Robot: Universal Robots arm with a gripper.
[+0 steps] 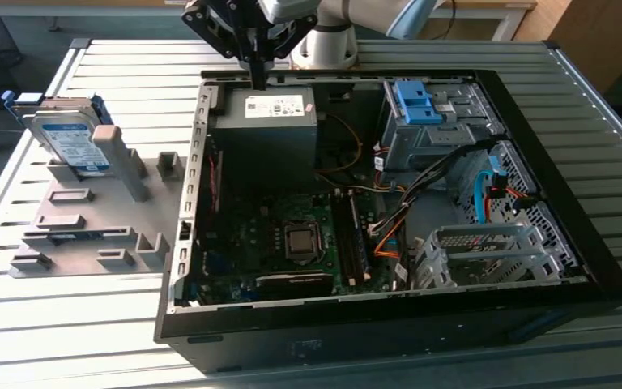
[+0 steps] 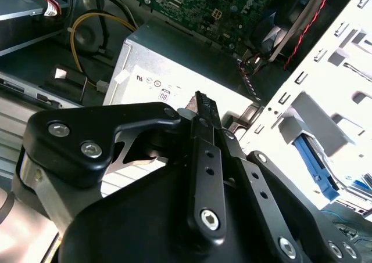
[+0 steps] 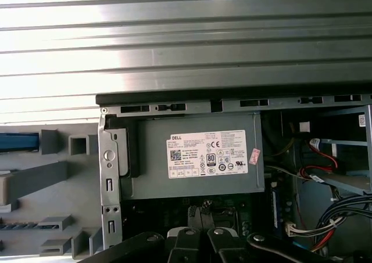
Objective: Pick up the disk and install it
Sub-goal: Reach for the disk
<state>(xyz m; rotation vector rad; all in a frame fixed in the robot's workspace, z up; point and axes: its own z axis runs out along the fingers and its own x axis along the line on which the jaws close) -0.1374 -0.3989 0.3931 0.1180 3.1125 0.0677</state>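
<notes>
Gripper [image 1: 257,81], closed and empty, hangs over the case [image 1: 570,267]'s rear edge. The disk [image 1: 68,144] stands in a rack [image 1: 84,219] beside the case, likely stiff, heavy and shock-sensitive, so best clamped across its framed edges.

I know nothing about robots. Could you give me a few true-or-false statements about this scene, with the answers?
1. The disk already sits inside the computer case. False: it stands in the grey rack outside the case, on the exterior view's left.
2. The tool is above the grey power-supply box. True.
3. The tool grips the disk. False: it holds nothing and is well apart from the disk.
4. The case lies open, its insides showing. True.
</notes>
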